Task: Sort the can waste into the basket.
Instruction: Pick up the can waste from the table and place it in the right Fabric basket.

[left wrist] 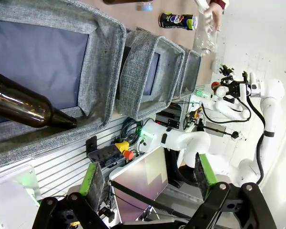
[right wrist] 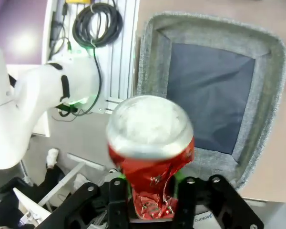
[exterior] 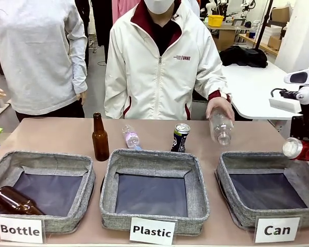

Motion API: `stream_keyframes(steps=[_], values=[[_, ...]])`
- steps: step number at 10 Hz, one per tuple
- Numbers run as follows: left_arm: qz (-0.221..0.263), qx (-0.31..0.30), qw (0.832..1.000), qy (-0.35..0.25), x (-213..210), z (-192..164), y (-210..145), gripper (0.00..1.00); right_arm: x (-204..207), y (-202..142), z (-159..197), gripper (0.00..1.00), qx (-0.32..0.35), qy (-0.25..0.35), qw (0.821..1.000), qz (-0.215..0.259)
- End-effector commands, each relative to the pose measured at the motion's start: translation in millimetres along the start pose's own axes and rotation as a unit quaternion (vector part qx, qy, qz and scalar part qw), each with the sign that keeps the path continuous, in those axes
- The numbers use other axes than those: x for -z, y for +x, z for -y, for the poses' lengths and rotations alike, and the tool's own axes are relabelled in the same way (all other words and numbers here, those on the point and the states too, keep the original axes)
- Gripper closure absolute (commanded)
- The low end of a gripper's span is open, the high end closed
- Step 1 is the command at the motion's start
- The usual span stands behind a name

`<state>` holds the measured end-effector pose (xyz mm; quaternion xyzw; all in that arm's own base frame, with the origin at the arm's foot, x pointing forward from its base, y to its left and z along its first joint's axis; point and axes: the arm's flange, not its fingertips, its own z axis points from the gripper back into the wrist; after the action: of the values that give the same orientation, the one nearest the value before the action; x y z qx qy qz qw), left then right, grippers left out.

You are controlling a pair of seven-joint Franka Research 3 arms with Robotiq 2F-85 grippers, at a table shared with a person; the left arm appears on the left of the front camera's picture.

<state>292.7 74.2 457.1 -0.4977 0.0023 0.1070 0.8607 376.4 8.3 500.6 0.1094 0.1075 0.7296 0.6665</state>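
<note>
Red drink can (right wrist: 150, 138), dented, likely light, thin-walled and slick, sits in the jaws of the right gripper (right wrist: 150, 180) above the edge of the Can basket (right wrist: 269, 95); clamped or loose, cannot tell; best held mid-body, gently.

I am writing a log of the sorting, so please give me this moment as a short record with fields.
Red can: between the fingers of the right gripper, in the air by the rim of the Can basket
Grip: cannot tell if tight or loose
Dark can: on the table, behind the Plastic basket
Can basket: no can inside yet
Left gripper: open, holds nothing
Person's hand: holds a clear bottle
</note>
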Motion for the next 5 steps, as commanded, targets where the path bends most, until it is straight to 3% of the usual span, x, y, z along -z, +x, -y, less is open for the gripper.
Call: stream_keyframes(steps=[1, 5], values=[[0.000, -0.001, 1.000, 0.001, -0.9, -0.7, -0.8, 0.00, -3.8, -1.8, 2.5, 0.00, 0.002, 0.000, 1.000, 0.009], [0.000, -0.001, 1.000, 0.001, -0.9, -0.7, -0.8, 0.00, -4.3, -5.6, 3.3, 0.00, 0.016, 0.000, 1.000, 0.022]])
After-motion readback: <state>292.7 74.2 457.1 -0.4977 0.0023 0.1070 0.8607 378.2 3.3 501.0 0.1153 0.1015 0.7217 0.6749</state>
